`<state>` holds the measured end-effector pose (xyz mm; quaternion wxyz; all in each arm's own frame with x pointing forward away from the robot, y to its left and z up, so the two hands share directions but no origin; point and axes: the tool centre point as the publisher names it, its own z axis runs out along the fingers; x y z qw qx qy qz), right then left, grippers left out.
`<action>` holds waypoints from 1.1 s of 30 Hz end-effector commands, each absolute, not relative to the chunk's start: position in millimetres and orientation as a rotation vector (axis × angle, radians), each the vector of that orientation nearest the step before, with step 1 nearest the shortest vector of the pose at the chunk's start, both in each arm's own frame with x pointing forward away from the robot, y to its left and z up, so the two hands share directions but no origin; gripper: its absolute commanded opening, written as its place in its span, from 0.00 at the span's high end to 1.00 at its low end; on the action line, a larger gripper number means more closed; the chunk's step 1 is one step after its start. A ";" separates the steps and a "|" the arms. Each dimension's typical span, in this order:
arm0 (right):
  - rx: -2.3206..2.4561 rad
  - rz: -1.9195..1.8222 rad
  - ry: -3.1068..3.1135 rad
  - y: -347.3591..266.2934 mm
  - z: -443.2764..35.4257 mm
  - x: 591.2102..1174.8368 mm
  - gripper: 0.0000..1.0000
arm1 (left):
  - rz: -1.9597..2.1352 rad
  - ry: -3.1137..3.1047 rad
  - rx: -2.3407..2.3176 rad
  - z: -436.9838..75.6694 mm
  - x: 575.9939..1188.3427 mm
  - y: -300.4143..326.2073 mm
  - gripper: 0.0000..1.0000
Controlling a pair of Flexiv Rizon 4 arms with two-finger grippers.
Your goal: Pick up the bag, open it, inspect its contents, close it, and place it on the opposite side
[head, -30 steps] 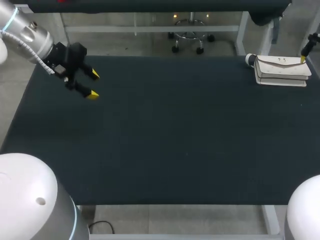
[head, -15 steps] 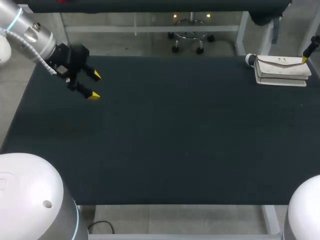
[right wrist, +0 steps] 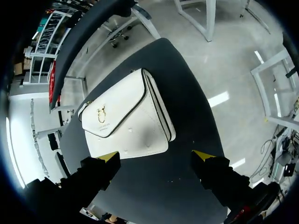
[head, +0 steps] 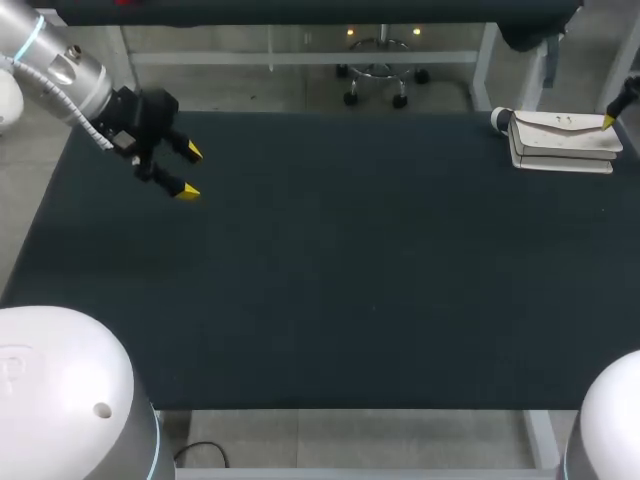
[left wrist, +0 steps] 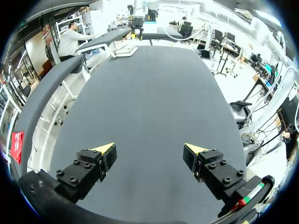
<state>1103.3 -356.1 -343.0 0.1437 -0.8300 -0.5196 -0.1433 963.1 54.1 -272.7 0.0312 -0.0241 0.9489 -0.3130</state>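
A wide stretch of dark table [head: 350, 300] lay between the arms. The white bag [head: 560, 140] lay flat at the far right corner, close to both edges, just ahead of the right gripper [right wrist: 156, 156], whose fingers were spread wide. The left gripper [head: 187, 170] hung agape over the far left corner.

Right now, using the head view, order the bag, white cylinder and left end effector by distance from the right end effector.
1. Bag, right by it.
2. White cylinder, at the bag's other end.
3. Left end effector, far off at the left side.
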 end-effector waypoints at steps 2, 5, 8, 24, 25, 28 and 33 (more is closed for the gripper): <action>-2.304 -0.386 -1.447 -366.0 -358.4 1114.8 0.00 | -0.966 2.923 -0.074 -273.1 963.7 53.7 0.00; -2.294 -0.393 -1.438 -365.9 -363.0 1118.7 0.00 | -0.966 2.923 -0.074 -273.1 963.7 53.7 0.00; -2.277 -0.411 -1.425 -364.6 -368.3 1123.8 0.14 | -0.966 2.923 -0.074 -273.1 963.7 53.7 0.00; -2.231 -0.458 -1.395 -360.9 -381.4 1136.4 0.61 | -0.966 2.923 -0.074 -273.1 963.7 53.7 0.00; -2.231 -0.460 -1.395 -361.1 -381.0 1136.5 0.62 | -0.966 2.923 -0.074 -273.1 963.7 53.7 0.00; -2.232 -0.466 -1.394 -361.9 -379.7 1135.9 0.65 | -0.966 2.923 -0.074 -273.1 963.7 53.7 0.00; -2.235 -0.483 -1.393 -363.1 -376.4 1133.4 0.69 | -0.966 2.923 -0.074 -273.1 963.7 53.7 0.00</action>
